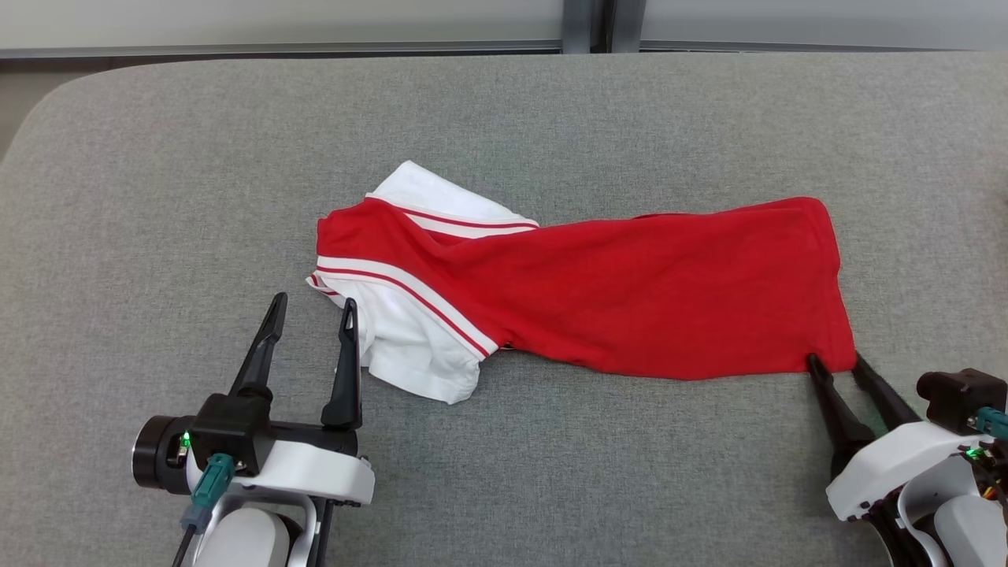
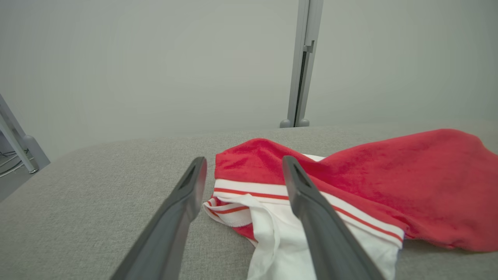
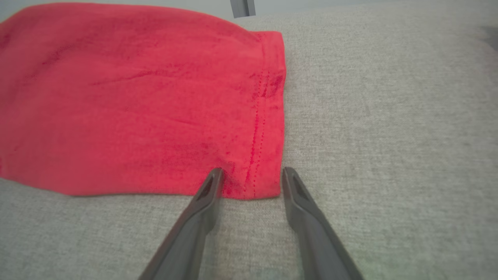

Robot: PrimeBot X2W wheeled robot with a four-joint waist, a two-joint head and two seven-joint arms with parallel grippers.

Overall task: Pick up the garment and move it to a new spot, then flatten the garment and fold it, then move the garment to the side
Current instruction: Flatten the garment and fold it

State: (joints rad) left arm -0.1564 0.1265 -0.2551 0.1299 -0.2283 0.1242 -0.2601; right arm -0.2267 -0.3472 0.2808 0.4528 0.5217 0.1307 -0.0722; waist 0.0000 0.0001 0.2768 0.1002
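From above, the red and white garment (image 1: 630, 299) lies stretched across the middle of the grey table (image 1: 551, 118). Its white striped end is by the left gripper (image 1: 314, 301), whose jaws stand wide apart. The right wrist view adds the stitched hem (image 3: 268, 116), its corner sitting between the right gripper's (image 1: 835, 359) spread jaws, not pinched.

Grey fabric tabletop (image 1: 504, 118) under a pale wall (image 2: 155, 58).
Grey metal post (image 2: 304, 62) at twelve o'clock, beyond the far edge.
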